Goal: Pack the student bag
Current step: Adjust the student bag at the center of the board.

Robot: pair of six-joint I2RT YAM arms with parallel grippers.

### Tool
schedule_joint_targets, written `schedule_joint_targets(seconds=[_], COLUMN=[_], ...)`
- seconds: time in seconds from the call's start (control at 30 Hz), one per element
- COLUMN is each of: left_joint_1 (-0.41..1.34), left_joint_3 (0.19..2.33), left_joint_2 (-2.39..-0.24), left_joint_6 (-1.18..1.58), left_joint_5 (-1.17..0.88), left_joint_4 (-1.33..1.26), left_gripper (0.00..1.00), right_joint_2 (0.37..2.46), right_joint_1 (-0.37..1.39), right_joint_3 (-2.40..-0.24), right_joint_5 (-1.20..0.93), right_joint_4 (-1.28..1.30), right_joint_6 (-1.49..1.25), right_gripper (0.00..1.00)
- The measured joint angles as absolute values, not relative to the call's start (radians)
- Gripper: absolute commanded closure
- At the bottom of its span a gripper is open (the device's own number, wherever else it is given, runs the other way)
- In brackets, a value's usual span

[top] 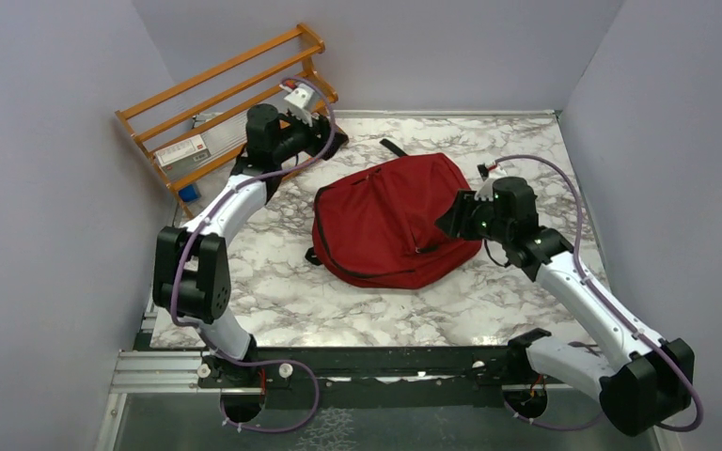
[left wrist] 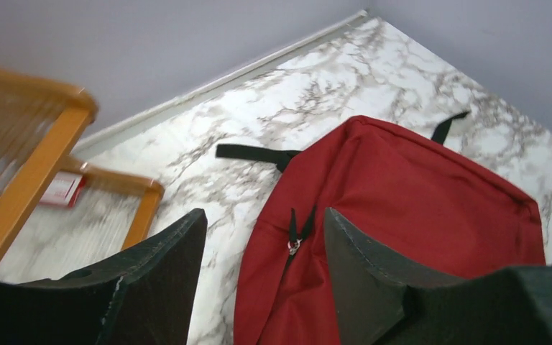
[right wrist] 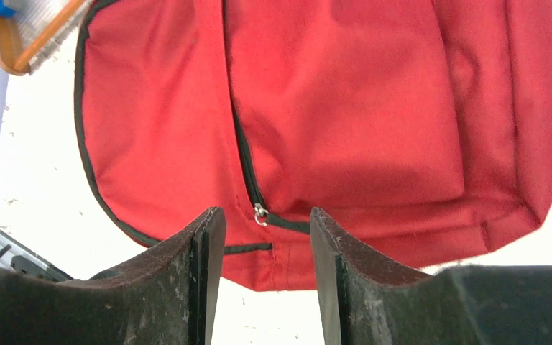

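Observation:
The student bag (top: 390, 221), a dark red backpack with black trim, lies flat and zipped shut in the middle of the marble table. My left gripper (top: 337, 141) is open and empty, hovering just beyond the bag's far left corner. In the left wrist view the bag (left wrist: 417, 194) fills the right side, and a black zipper pull (left wrist: 294, 246) lies between my open fingers (left wrist: 165, 273). My right gripper (top: 451, 221) is open and empty at the bag's right edge. In the right wrist view the bag (right wrist: 345, 100) shows a metal zipper slider (right wrist: 261, 213) just ahead of my open gripper (right wrist: 266, 210).
A wooden rack (top: 226, 94) stands at the back left against the wall, holding a white book with a red label (top: 183, 150) and a blue item (top: 188, 193). It also shows in the left wrist view (left wrist: 36, 165). Grey walls close in the table.

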State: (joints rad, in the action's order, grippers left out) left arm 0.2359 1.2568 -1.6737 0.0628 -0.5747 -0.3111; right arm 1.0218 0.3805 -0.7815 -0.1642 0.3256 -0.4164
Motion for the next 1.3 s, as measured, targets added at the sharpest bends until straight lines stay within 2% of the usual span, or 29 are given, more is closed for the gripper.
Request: schedule_joint_targets(seconds=[0.2, 0.43, 0.53, 0.8, 1.1, 1.3], left_joint_1=[0.131, 0.02, 0.013, 0.014, 0.014, 0.014], left_joint_3=[1.219, 1.164, 1.158, 1.163, 1.164, 1.155], left_joint_2=[-1.615, -1.5, -1.437, -1.324, -1.306, -1.305], left_joint_6=[0.25, 0.364, 0.367, 0.307, 0.279, 0.279], left_joint_5=[-0.454, -0.375, -0.362, -0.298, -0.261, -0.262], left_joint_4=[-0.194, -0.035, 0.013, 0.128, 0.168, 0.167], left_gripper=[0.37, 0.37, 0.37, 0.37, 0.37, 0.37], right_joint_2=[1.103, 1.336, 1.465, 1.759, 1.959, 2.051], right_joint_1=[0.419, 0.668, 0.78, 0.933, 0.964, 1.004], right_joint_3=[-0.834, -1.019, -1.116, -1.35, -1.536, -1.609], right_joint_5=[-0.173, -0.098, -0.044, 0.08, 0.184, 0.257], right_joint_4=[0.287, 0.26, 0.232, 0.223, 0.27, 0.342], right_joint_6=[-0.422, -0.443, -0.448, -0.426, -0.352, -0.286], right_gripper=[0.46, 0.4, 0.3, 0.19, 0.16, 0.18])
